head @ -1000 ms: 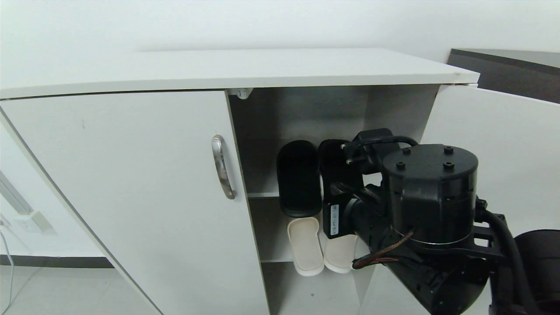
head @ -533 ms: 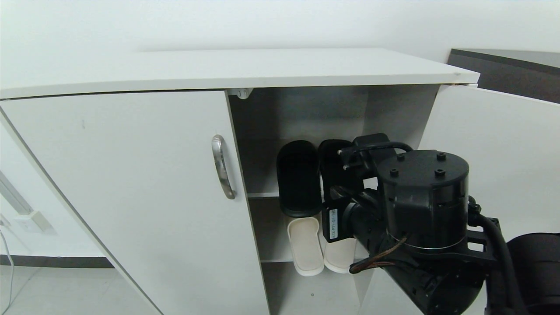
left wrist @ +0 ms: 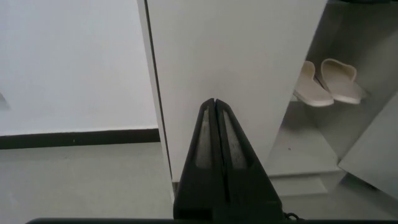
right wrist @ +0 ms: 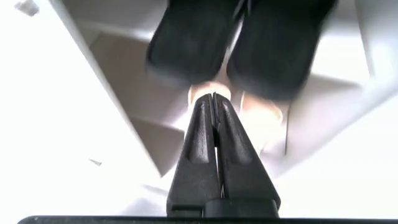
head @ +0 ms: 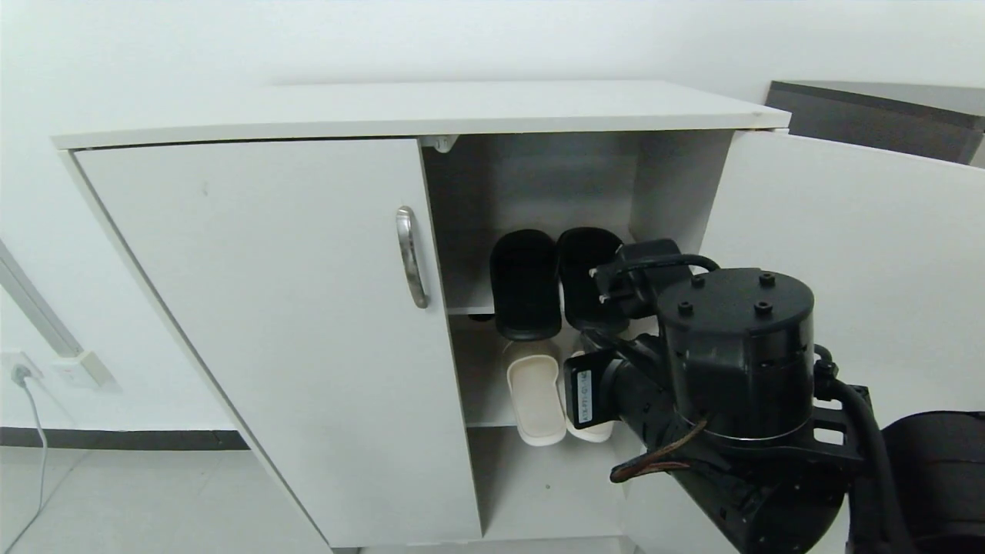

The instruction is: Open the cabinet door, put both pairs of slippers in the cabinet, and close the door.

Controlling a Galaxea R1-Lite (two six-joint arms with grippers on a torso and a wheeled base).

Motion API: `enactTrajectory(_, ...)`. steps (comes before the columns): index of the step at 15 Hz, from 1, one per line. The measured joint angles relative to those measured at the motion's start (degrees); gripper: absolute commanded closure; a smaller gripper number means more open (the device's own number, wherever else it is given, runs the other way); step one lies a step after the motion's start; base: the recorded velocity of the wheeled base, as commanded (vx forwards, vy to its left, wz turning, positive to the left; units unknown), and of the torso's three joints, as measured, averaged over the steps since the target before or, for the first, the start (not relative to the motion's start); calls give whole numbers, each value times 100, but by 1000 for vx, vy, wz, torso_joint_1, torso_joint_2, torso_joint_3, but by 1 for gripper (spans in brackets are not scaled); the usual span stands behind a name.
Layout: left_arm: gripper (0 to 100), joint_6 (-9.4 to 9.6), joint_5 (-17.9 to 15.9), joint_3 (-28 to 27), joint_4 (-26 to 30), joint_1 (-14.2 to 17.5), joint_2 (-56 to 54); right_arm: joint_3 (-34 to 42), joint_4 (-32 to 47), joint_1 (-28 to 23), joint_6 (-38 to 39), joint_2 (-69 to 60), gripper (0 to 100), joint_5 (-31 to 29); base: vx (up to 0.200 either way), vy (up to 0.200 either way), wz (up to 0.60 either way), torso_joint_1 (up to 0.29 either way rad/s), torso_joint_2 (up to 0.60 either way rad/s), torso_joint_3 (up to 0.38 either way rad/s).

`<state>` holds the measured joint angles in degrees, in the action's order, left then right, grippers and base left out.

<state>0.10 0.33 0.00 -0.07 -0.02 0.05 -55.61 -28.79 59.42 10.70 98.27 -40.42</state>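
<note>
The white cabinet (head: 431, 115) has its right door (head: 846, 254) swung open and its left door (head: 269, 323) shut, with a metal handle (head: 411, 258). A pair of black slippers (head: 527, 286) rests on the upper shelf, heels hanging over its edge. Below them lies a pair of white slippers (head: 536, 398) (left wrist: 326, 82) on the middle shelf. My right gripper (right wrist: 214, 98) is shut on nothing, just in front of the black slippers (right wrist: 233, 43). My left gripper (left wrist: 215, 102) is shut and empty, low before the left door (left wrist: 236, 68).
My right arm (head: 723, 369) fills the space before the open compartment and hides part of the right-hand slippers. A wall socket (head: 46, 369) with a cable sits low on the left wall. A dark skirting strip (left wrist: 74, 138) runs along the floor.
The whole head view has shifted, so the camera moved back and the cabinet looks smaller. My right arm has drawn back a little from the shelves. The slippers stay where they were.
</note>
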Motion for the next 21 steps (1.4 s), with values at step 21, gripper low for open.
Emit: enactTrajectory(21, 100, -10, 10, 0, -6, 5, 0, 595, -98, -818, -290, -328, 100, 1604, -105, 0, 0, 1, 1, 1)
